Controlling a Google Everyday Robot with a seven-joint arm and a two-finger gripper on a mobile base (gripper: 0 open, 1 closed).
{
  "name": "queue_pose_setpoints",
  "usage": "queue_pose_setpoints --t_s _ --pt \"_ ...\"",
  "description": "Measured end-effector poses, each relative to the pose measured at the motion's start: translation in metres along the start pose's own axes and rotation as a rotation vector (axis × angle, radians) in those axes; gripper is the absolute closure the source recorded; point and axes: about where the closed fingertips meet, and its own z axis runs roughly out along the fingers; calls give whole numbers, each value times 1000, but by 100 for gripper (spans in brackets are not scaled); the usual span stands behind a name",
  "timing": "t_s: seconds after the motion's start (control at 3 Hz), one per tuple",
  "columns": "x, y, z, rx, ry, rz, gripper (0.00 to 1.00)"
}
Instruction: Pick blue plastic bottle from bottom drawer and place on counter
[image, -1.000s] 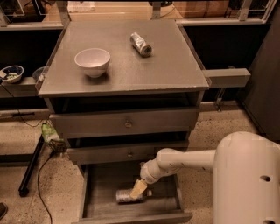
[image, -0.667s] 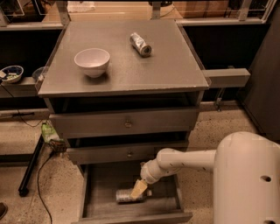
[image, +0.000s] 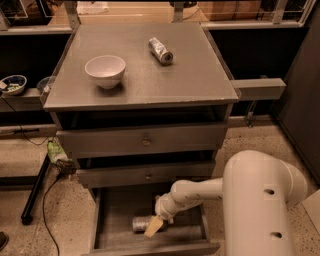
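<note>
Down in the open bottom drawer (image: 114, 215), the gripper (image: 153, 226) hangs low over the grey floor, near the front wall; a pale tan tip shows at its lower end. How far the gripper is open, and whether it has hold of anything, cannot be told from this view. Right at the gripper lies the blue plastic bottle (image: 139, 223), on its side on the drawer floor (it looks greyish in this light); its middle meets the tan tip, which overlaps it, and its far end points away to the left. Up and to the right of the gripper the white arm (image: 195, 192) slopes out of the drawer to the robot's large rounded body (image: 260, 200), which stands at the right of the cabinet.

Directly above the gripper the middle drawer (image: 125, 176) is pulled out a little; above that the top drawer (image: 110, 142) is partly open too; each has a small round knob at its centre. Highest above the gripper is the counter (image: 195, 80), flat and grey; on it, up and to the left, a white bowl (image: 105, 70) stands upright; a shiny silver can (image: 160, 51) lies on its side farther back, almost straight above the gripper, well apart from the bowl. Far off to the upper left, on a side ledge, sits a small dark-rimmed dish (image: 12, 84).
</note>
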Motion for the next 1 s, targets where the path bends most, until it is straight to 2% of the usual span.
queue_pose_setpoints --t_s 0.33,0.67,1.0 --pt "0 0 1 -1 0 0 0" --pt "0 -6 23 7 -3 -4 0" --pt "3 -26 62 15 -7 4 0"
